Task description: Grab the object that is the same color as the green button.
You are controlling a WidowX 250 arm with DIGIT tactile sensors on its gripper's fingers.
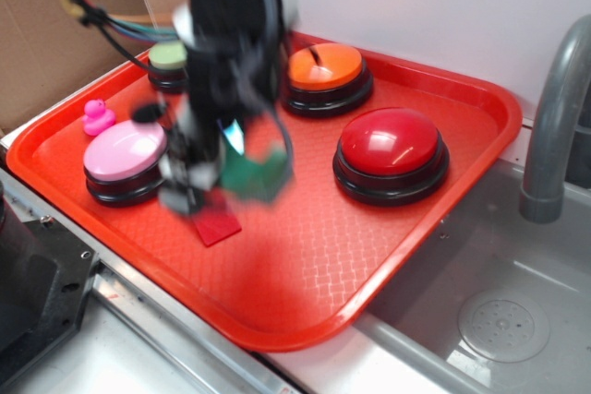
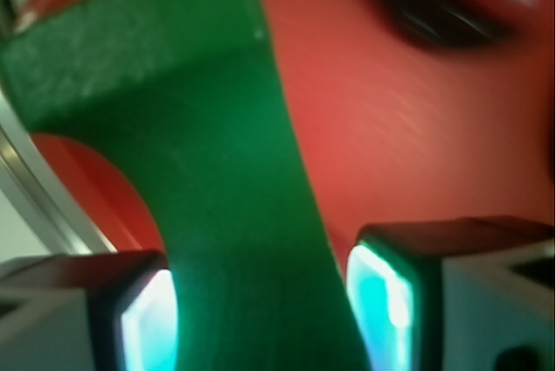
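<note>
Clearly the black end effector (image 1: 222,168) is clamping the small dark green wooden block with the curved notch (image 1: 256,175), and the wrist view is showing the block (image 2: 226,188) sitting between the two glowing pads (image 2: 387,297). The block is appearing to hang just off the floor of the red plastic tray (image 1: 305,274), right above the flat red rectangular piece (image 1: 218,225), with the pink domed button (image 1: 125,149) just beside it. The pale olive-green domed button (image 1: 169,55) is sitting at the tray's far corner, behind the arm. The arm is blurring in the exterior view, so exact height is unclear. Risk from here: the pads seem to be gripping only the narrow lower part of the block, so it could be twisting or slipping out during a fast lift. A low swing could also be clipping the pink button or dragging the red piece.
</note>
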